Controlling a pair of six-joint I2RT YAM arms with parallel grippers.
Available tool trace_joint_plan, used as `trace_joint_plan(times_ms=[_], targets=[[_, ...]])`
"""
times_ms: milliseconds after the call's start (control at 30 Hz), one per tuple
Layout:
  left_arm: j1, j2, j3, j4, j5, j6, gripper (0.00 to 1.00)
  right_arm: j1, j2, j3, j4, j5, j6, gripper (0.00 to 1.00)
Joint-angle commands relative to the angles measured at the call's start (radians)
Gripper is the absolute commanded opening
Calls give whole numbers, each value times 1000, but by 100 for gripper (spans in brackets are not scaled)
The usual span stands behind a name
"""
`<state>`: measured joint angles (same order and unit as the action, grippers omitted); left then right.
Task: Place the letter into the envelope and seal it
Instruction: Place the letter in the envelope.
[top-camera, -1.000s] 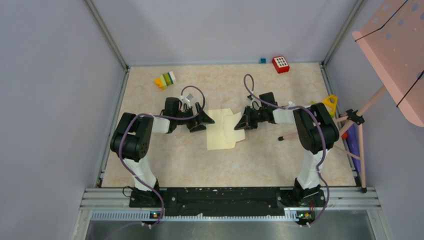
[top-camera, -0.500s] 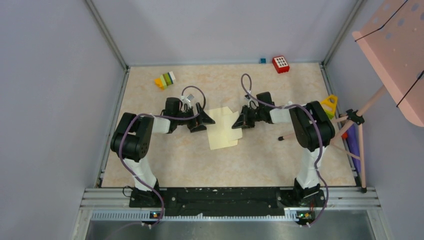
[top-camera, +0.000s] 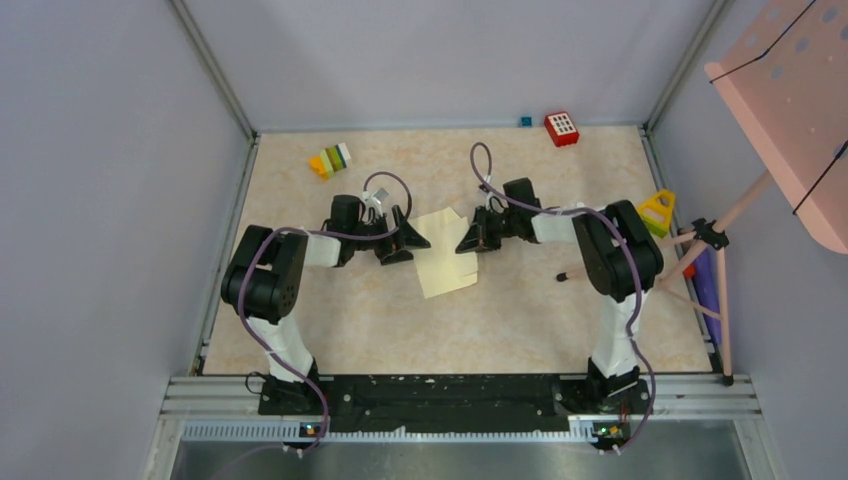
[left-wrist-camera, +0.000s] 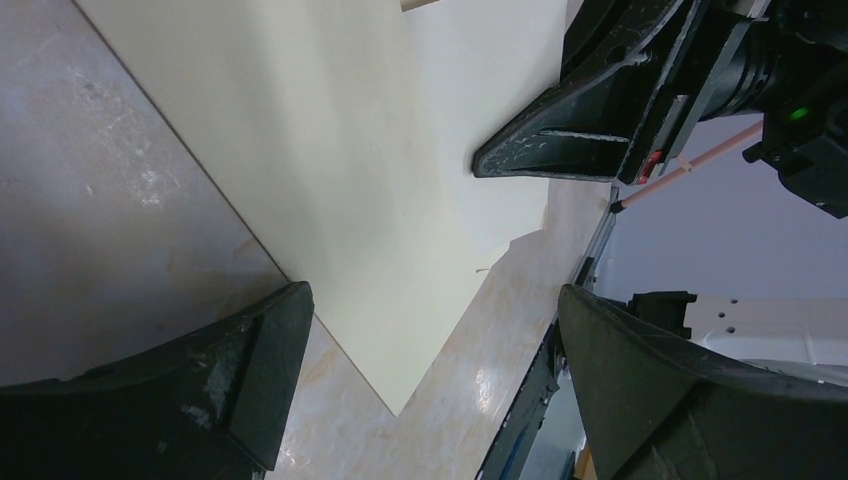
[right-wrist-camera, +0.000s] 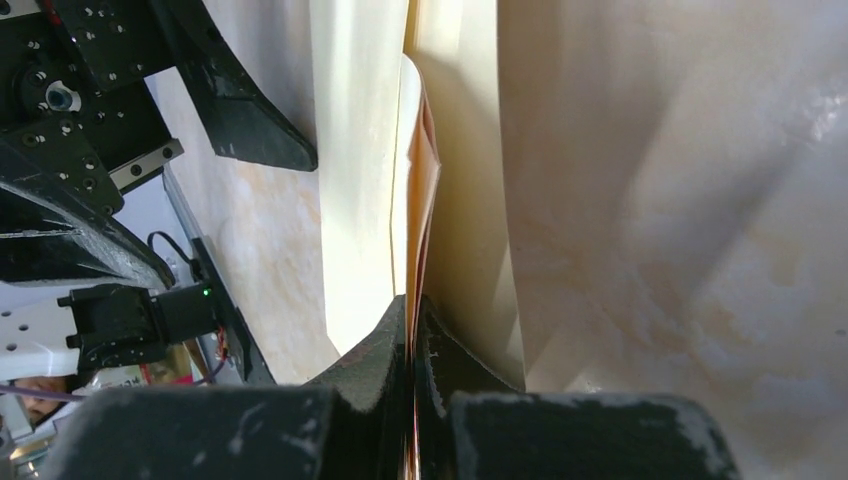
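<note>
The pale cream envelope (top-camera: 438, 265) lies flat mid-table, also seen in the left wrist view (left-wrist-camera: 330, 150) and as a bright strip in the right wrist view (right-wrist-camera: 355, 150). My right gripper (top-camera: 468, 243) (right-wrist-camera: 412, 305) is shut on a thin sheet seen edge-on, the letter (right-wrist-camera: 418, 170), whose edge shows at the envelope's right side (top-camera: 467, 264). How far the letter sits inside the envelope is hidden. My left gripper (top-camera: 405, 247) (left-wrist-camera: 432, 300) is open at the envelope's left edge, its jaws apart over a corner of the envelope, holding nothing.
A stack of coloured blocks (top-camera: 330, 160) lies far left, with a red block (top-camera: 561, 128) and a small blue cube (top-camera: 525, 121) by the back wall. A yellow piece (top-camera: 659, 210), a wooden rod (top-camera: 600, 265) and a pink stand on a tripod (top-camera: 775, 90) crowd the right side.
My right gripper has moved left and slightly away with the sheet pinched. The envelope has turned a little. The left arm has stayed still.
</note>
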<state>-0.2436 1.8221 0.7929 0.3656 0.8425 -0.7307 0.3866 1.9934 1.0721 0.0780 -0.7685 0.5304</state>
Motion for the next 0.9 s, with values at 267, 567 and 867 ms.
trace_joint_plan(times_ms=[267, 567, 867], targets=[[-3, 6, 28, -49, -53, 61, 99, 50, 53, 106, -52, -1, -92, 0], [22, -2, 32, -77, -75, 93, 98, 50, 14, 146, -156, 72, -196, 46], [26, 0, 42, -97, -83, 110, 98, 48, -38, 187, -276, 197, -272, 56]])
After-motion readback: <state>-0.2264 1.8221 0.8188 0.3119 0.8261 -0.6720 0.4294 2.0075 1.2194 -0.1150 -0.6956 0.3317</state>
